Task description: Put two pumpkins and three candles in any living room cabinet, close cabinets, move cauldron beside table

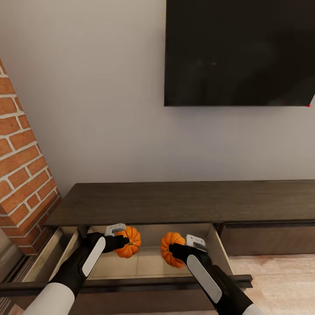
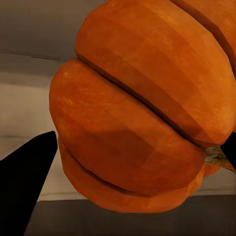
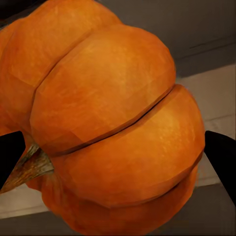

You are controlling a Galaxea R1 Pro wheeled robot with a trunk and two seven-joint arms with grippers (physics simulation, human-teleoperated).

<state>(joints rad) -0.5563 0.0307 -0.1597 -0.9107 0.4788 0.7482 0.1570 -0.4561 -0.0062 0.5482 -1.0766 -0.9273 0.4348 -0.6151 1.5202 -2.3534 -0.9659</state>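
Plain grey wall [image 1: 100, 109] w/ big dark TV [image 1: 238, 52] mounted upper right. Brick column [image 1: 22, 175] at left. Pale wood floor [image 1: 280, 284] lower right.

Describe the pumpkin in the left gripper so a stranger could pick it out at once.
Below the wall TV runs a long dark cabinet with one drawer pulled open at its brick-wall end. Two orange pumpkins hang over its pale interior. The left pumpkin is the one nearer the brick wall, between the left gripper's fingers; the other pumpkin sits in the right gripper.
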